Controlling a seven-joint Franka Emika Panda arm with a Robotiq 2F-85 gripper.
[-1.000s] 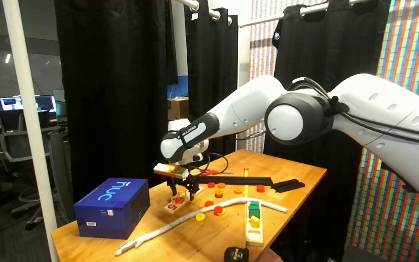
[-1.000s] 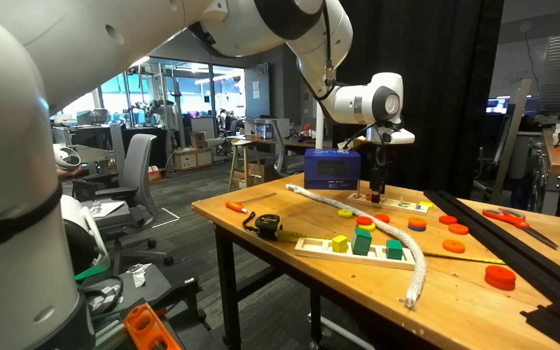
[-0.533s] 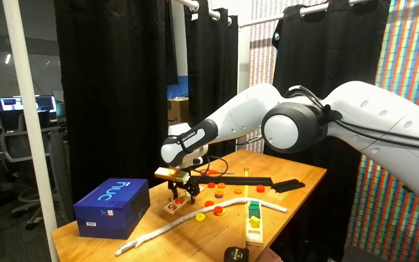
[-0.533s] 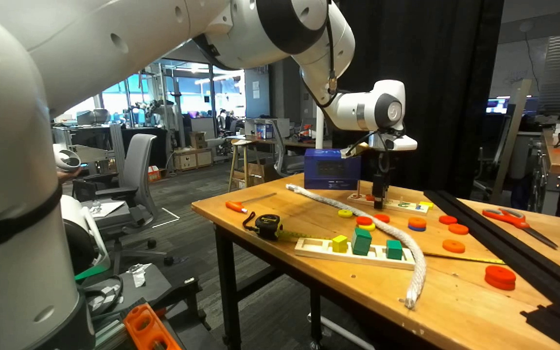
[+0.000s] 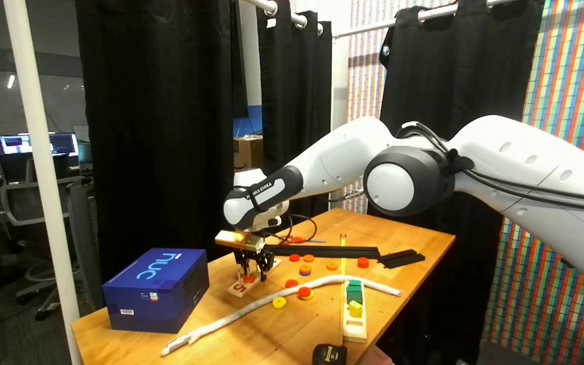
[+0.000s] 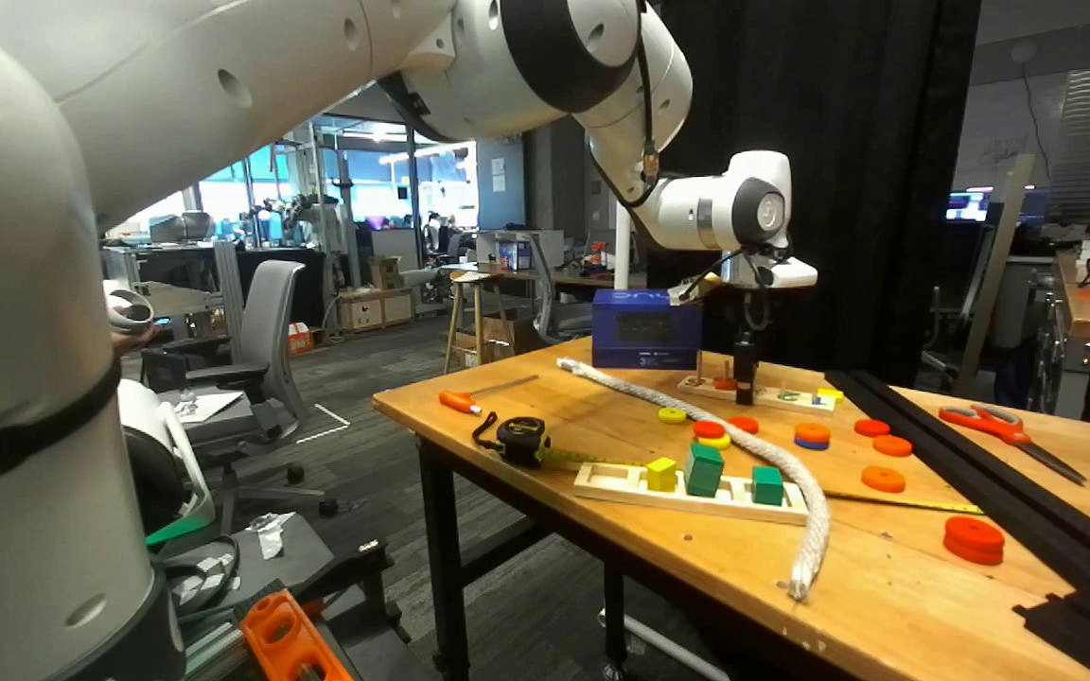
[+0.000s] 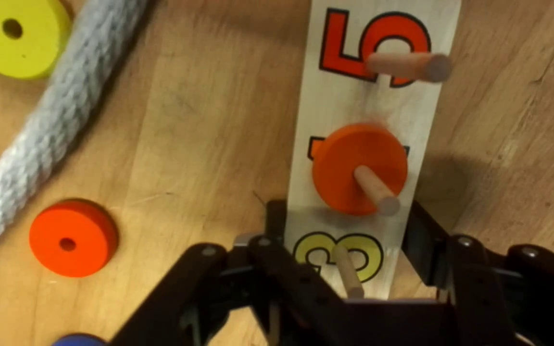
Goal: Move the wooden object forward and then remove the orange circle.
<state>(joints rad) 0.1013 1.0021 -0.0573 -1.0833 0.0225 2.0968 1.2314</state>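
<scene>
The wooden object (image 7: pixel 334 109), a thin pale board with coloured numerals and upright pegs, lies flat on the table beyond the rope in both exterior views. On one of its pegs sits the orange circle (image 7: pixel 337 168), covering most of the numeral under it. My gripper (image 7: pixel 346 226) straddles the board near the yellow 3, one finger against each long edge, shut on it. The orange circle lies just ahead of the fingertips, not between them. In an exterior view the gripper (image 6: pixel 745 395) hides part of the board's middle.
A white rope (image 5: pixel 231 318) runs close alongside. The blue box (image 5: pixel 155 291) stands beyond the board's 5 end. Loose discs, such as a red-orange one (image 7: pixel 72 250), lie nearby. Black rails (image 6: pixel 947 463), a block tray (image 6: pixel 602 480) and a tape measure (image 6: pixel 521 440) are also there.
The gripper came down over the board, then its fingers drew together onto the board's edges. The board shifted very slightly. The orange circle stays on its peg.
</scene>
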